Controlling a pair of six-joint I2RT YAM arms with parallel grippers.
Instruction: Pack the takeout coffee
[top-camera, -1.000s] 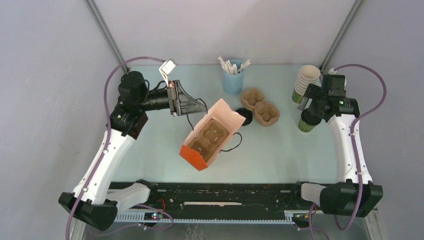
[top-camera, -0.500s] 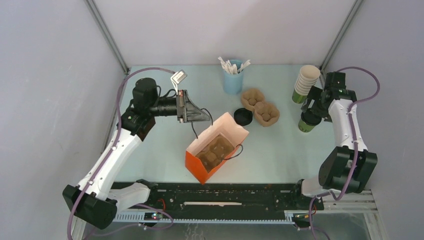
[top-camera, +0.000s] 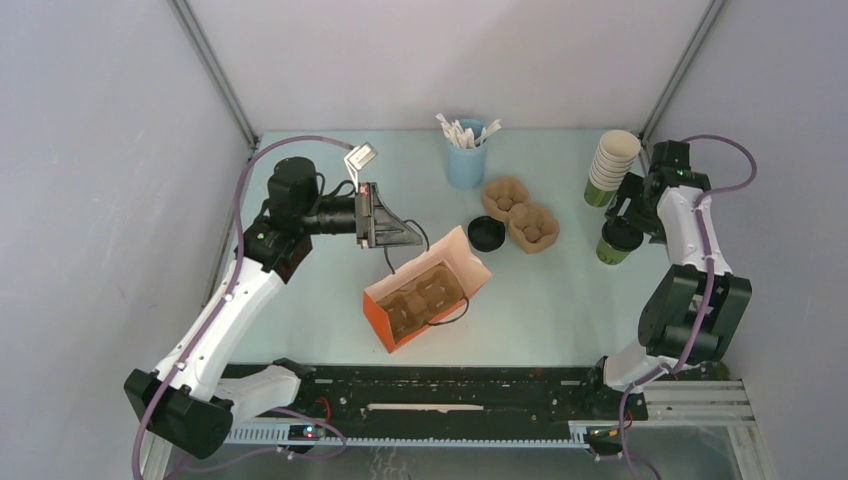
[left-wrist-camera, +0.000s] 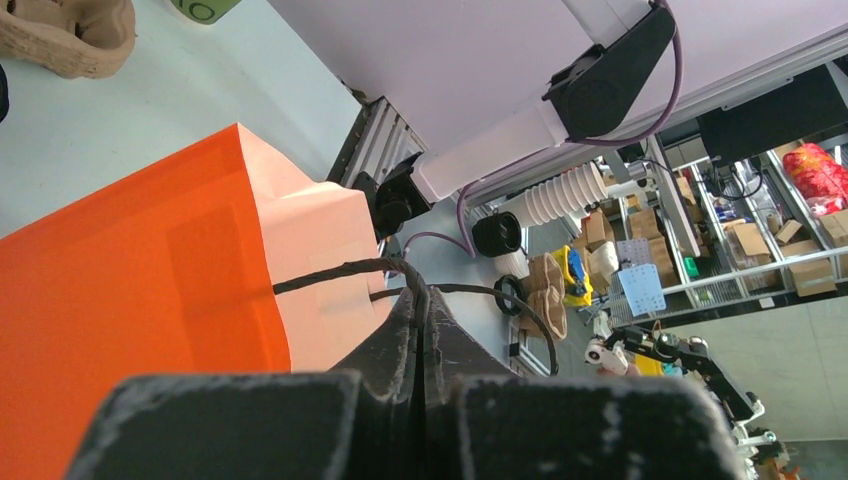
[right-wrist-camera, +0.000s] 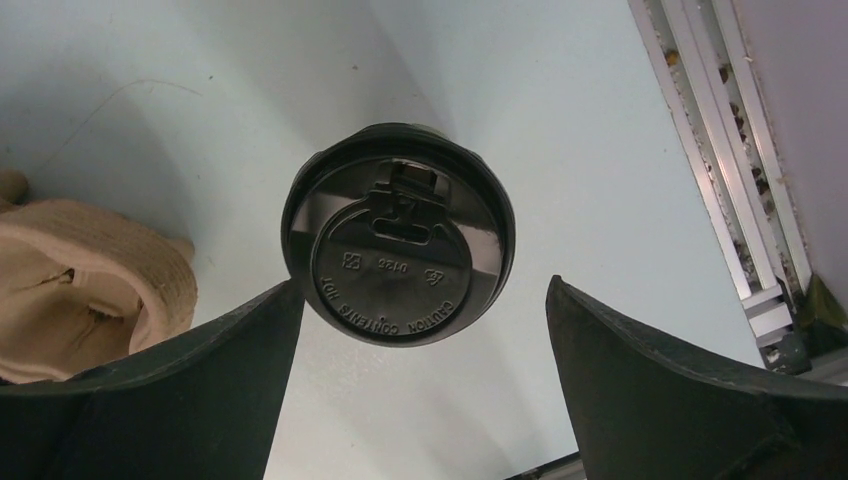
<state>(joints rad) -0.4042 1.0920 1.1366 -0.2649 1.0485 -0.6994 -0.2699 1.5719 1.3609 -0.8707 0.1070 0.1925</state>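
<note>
The takeout coffee (top-camera: 610, 246), a green cup with a black lid, stands upright at the right of the table. My right gripper (top-camera: 628, 222) hovers just above it, open. In the right wrist view the lid (right-wrist-camera: 400, 235) lies between and beyond my spread fingertips (right-wrist-camera: 422, 288), untouched. My left gripper (top-camera: 408, 236) is shut on the black cord handle (left-wrist-camera: 330, 272) of the orange paper bag (top-camera: 392, 325). The bag hangs tilted with its mouth open, and a brown pulp carrier (top-camera: 425, 295) sits inside it. The bag's orange wall (left-wrist-camera: 140, 290) fills the lower left of the left wrist view.
A loose black lid (top-camera: 486, 233) lies beside a second brown pulp carrier (top-camera: 520, 213) at centre back. A blue cup of stirrers (top-camera: 466, 158) stands behind them. A stack of lidless cups (top-camera: 610, 165) stands just behind the coffee.
My left gripper has moved down holding the handle, and the bag has shifted and swung. My right arm has folded back, with the gripper staying over the coffee.
</note>
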